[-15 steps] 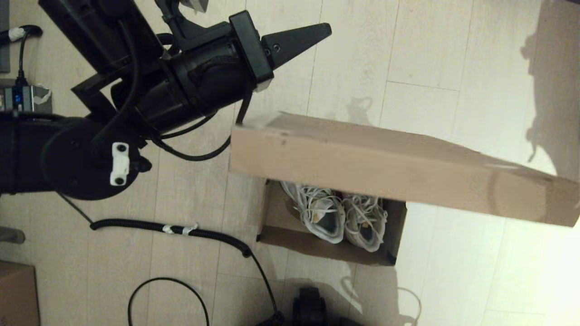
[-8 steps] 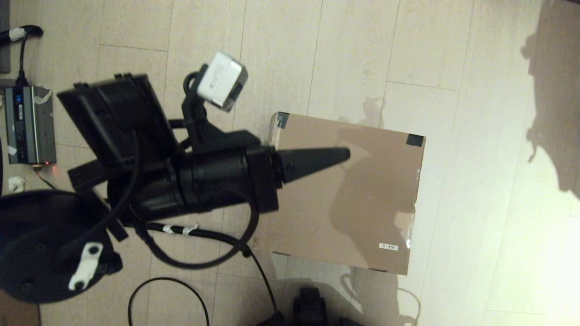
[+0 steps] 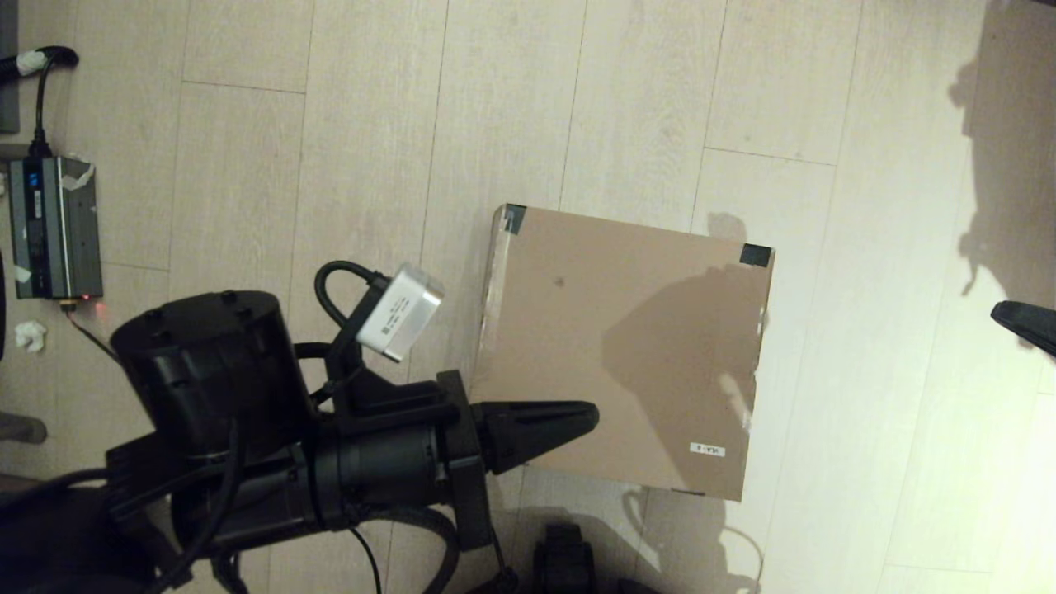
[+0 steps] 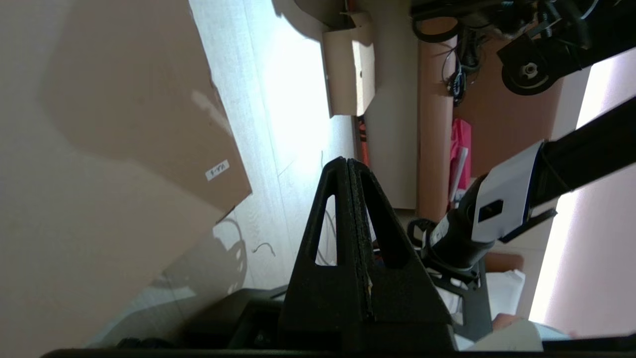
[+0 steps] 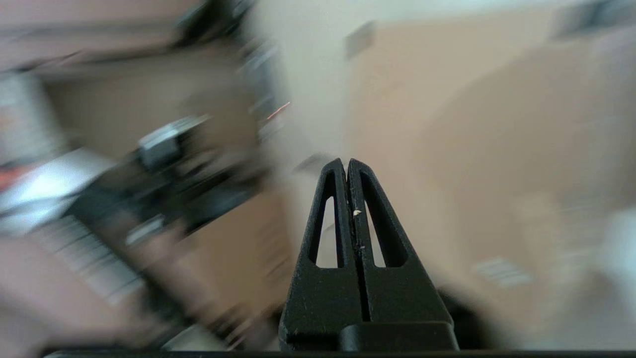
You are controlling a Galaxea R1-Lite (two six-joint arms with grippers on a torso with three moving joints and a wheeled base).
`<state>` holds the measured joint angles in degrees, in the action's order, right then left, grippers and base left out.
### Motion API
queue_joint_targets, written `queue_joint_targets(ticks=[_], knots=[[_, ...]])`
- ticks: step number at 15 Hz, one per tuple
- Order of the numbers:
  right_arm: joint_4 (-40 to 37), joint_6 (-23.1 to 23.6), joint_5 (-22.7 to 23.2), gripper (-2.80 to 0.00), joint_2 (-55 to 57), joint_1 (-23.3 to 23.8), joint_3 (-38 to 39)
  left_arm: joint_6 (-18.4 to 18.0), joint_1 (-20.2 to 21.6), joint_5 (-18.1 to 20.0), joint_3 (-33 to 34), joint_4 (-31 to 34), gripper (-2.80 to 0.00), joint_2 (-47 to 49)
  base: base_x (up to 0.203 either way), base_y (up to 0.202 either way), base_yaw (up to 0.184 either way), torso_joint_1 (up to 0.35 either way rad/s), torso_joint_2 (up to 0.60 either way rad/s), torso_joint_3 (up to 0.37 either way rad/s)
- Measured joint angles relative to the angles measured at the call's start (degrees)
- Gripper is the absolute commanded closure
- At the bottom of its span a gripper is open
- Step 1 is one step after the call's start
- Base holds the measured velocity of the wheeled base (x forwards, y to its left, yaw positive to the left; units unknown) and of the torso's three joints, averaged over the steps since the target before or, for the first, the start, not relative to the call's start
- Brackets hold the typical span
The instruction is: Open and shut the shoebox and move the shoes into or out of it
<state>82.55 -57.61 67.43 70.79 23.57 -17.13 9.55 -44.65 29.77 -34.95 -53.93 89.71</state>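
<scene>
The shoebox (image 3: pixel 627 346) sits on the floor with its brown lid down flat, black tape on both far corners and a small white label (image 3: pixel 707 450) near its right front corner. The shoes are hidden inside. My left gripper (image 3: pixel 590 417) is shut and empty, its tip over the box's near left corner. The left wrist view shows the lid (image 4: pixel 114 99) beside that shut left gripper (image 4: pixel 346 161). My right gripper (image 3: pixel 1002 312) pokes in at the head view's right edge, apart from the box. It is shut and empty in the right wrist view (image 5: pixel 346 161).
Pale wood flooring surrounds the box. A grey power unit (image 3: pixel 54 227) with cables lies at the far left. A dark robot part (image 3: pixel 565 557) sits at the bottom centre. A smaller cardboard box (image 4: pixel 350 69) stands by the wall in the left wrist view.
The lid has come down from half-raised to flat, hiding the shoes. My left arm swung from above the far edge to the near left corner. The right gripper tip came into view.
</scene>
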Motion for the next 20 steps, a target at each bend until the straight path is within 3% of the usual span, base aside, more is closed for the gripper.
queue_joint_targets(ticks=[2, 4, 6, 9, 13, 16, 18, 20], knots=[[-0.07, 6.47, -8.50, 0.00, 0.68, -0.04, 3.69, -0.44, -0.78, -0.25, 1.59, 0.07, 0.00, -1.36, 0.000, 0.000, 0.000, 0.000, 0.00, 0.000], [-1.52, 8.97, -13.61, 0.00, -0.54, -0.15, 7.46, -0.56, -1.05, -1.30, 2.25, 0.07, 0.00, -2.76, 0.000, 0.000, 0.000, 0.000, 0.00, 0.000], [-5.19, 15.40, -17.98, 0.00, -1.68, -0.32, 11.61, -0.56, -1.15, -4.36, 2.29, 0.10, 0.00, -4.33, 0.000, 0.000, 0.000, 0.000, 0.00, 0.000], [-14.59, 29.79, -26.71, 0.00, -3.37, -1.90, 16.02, -0.44, -1.04, -8.79, 2.56, 0.52, 0.00, -8.20, 0.000, 0.000, 0.000, 0.000, 0.00, 0.000], [-26.35, 50.51, -33.00, 0.00, -8.45, -2.57, 16.84, -2.03, 2.63, -17.23, 5.12, 3.86, 0.00, -14.28, 0.000, 0.000, 0.000, 0.000, 0.00, 0.000], [-41.69, 65.93, -40.87, 0.00, -16.29, -2.54, 15.91, -3.31, 12.42, -21.04, 7.80, 6.02, 0.00, -18.80, 0.000, 0.000, 0.000, 0.000, 0.00, 0.000], [-52.61, 75.53, -50.76, 0.00, -22.86, -2.47, 15.31, -3.73, 23.49, -23.82, 10.68, 7.33, 0.00, -22.51, 0.000, 0.000, 0.000, 0.000, 0.00, 0.000], [-62.23, 79.36, -59.18, 0.00, -28.86, -2.41, 15.13, -3.95, 34.47, -27.21, 16.77, 8.99, 0.00, -27.22, 0.000, 0.000, 0.000, 0.000, 0.00, 0.000]])
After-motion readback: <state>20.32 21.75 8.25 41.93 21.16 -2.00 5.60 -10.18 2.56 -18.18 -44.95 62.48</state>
